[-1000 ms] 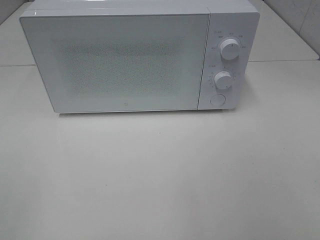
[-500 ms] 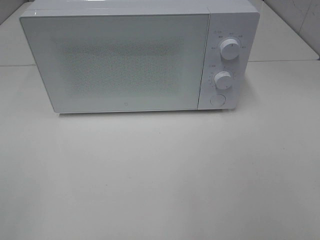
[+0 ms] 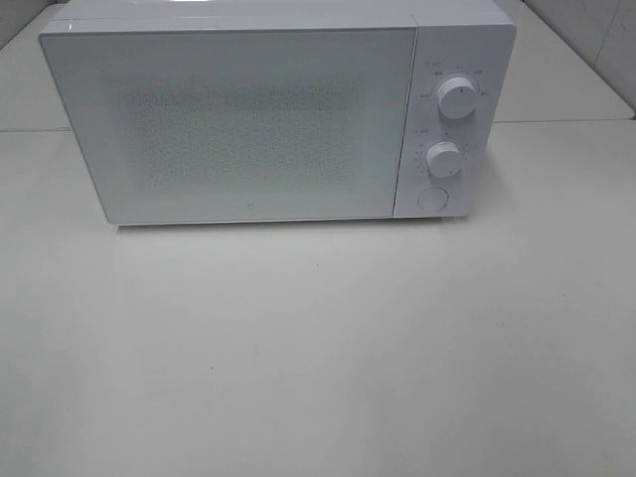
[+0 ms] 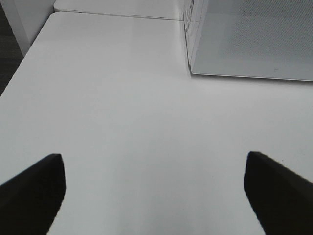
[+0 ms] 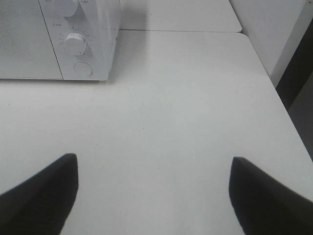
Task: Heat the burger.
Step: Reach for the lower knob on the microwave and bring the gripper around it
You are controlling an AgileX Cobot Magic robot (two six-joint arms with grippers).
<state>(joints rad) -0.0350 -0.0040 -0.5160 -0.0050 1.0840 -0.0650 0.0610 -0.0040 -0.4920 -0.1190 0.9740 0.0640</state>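
1. Left claw (image 4: pixel 155 196): spread wide, nothing btwn; low in its wrist frame, over the bare white desk (image 3: pixel 318 358).
2. White box-shaped microwave oven (image 3: pixel 248 20): upper half of overhead frame, left edge to centre-right. Door w/ dotted mesh window (image 3: pixel 238 124) shut.
3. Ctrl panel, upper right: white round upper knob (image 3: pixel 456 97), lower knob (image 3: pixel 444 159), round button (image 3: pixel 431 199) beneath.
4. Right claw (image 5: pixel 154 196): spread wide, empty.
5. Burger: not visible in any view; inside oven or not, can't tell.
6. Change: none over last sec. Est.: arms idle, so either heating is under way or nothing has begun.
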